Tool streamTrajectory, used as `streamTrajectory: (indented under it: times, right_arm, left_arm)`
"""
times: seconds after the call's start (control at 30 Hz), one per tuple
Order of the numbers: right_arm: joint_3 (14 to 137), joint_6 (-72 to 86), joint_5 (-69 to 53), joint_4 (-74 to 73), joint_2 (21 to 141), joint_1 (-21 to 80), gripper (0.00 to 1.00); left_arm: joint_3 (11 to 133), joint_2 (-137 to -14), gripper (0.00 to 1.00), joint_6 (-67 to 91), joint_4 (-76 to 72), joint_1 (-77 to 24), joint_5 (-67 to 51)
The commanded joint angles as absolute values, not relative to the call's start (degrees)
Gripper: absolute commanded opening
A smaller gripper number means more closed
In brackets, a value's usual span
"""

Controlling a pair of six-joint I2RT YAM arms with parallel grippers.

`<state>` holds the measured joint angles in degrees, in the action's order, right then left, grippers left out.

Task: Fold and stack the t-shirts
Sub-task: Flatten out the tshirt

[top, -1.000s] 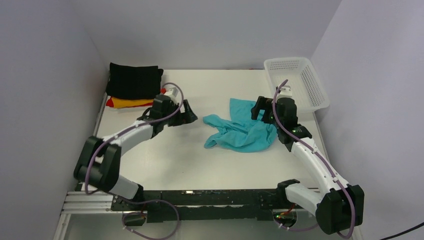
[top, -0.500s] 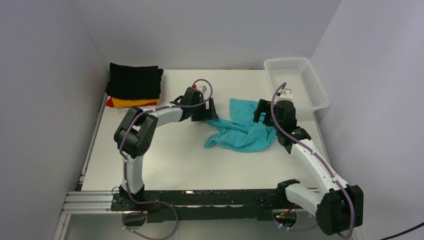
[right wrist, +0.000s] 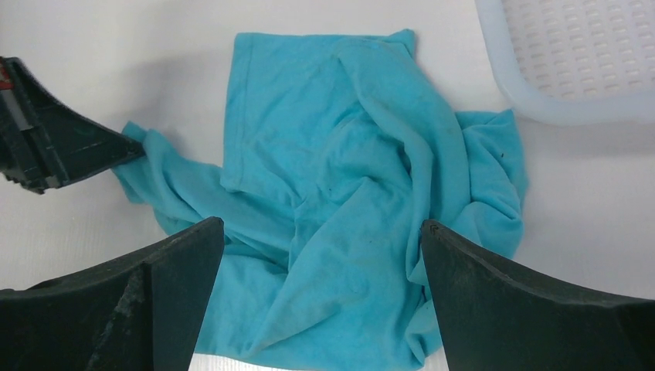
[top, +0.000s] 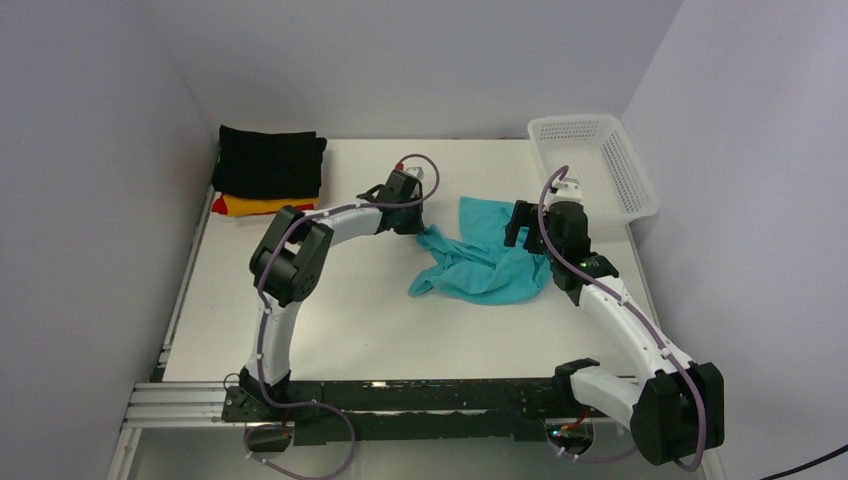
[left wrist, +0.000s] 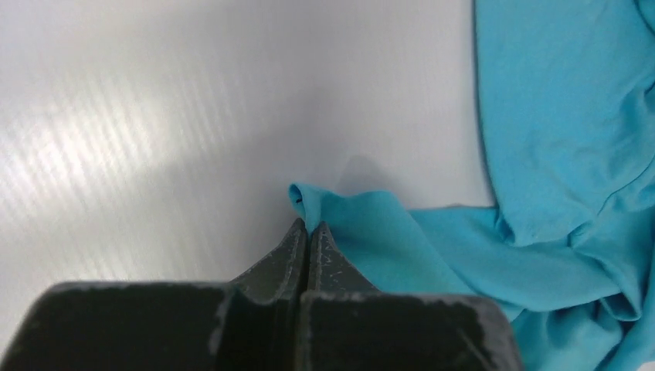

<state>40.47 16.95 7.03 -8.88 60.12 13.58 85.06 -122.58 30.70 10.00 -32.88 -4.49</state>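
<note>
done: folded stack [top: 268,165] black/yellow-orange/red, table [top: 330,320] far-left corner | todo: teal shirt [top: 485,262] crumpled centre-right, unfolded, unstacked | left gripper [left wrist: 309,232] pinched on its corner | right gripper [right wrist: 320,226] spread above it, holding nothing

My left arm [top: 342,219] and right arm [top: 628,322] are white tubes between black joints, purple cable [top: 356,438] looping along each. My left gripper [left wrist: 308,226]: dark scuffed wedges.
</note>
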Motion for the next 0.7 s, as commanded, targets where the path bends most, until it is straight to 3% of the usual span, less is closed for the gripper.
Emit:
streamTrajectory:
  times: [0.0,0.2,0.33,0.67]
  right_arm:
    - [42.59,16.53,6.43,-6.13,62.88,13.61,1.0]
    - [49.91,15.9,7.77,-6.1,73.65,19.1,1.0]
    - [59.56,16.45,9.35,-6.42,87.05,24.78,1.0]
    - [90.09,20.9,21.56,-17.18,119.43,29.66,0.99]
  left_arm:
    - [76.49,-115.85,0.0,28.71,10.85,-33.24,1.49]
    - [57.23,-99.39,0.0,30.87,8.74,-33.27,10.69]
    - [47.97,-91.44,0.0,33.88,7.31,-33.25,13.1]
    - [43.69,-85.1,0.0,37.28,7.8,-33.28,14.35]
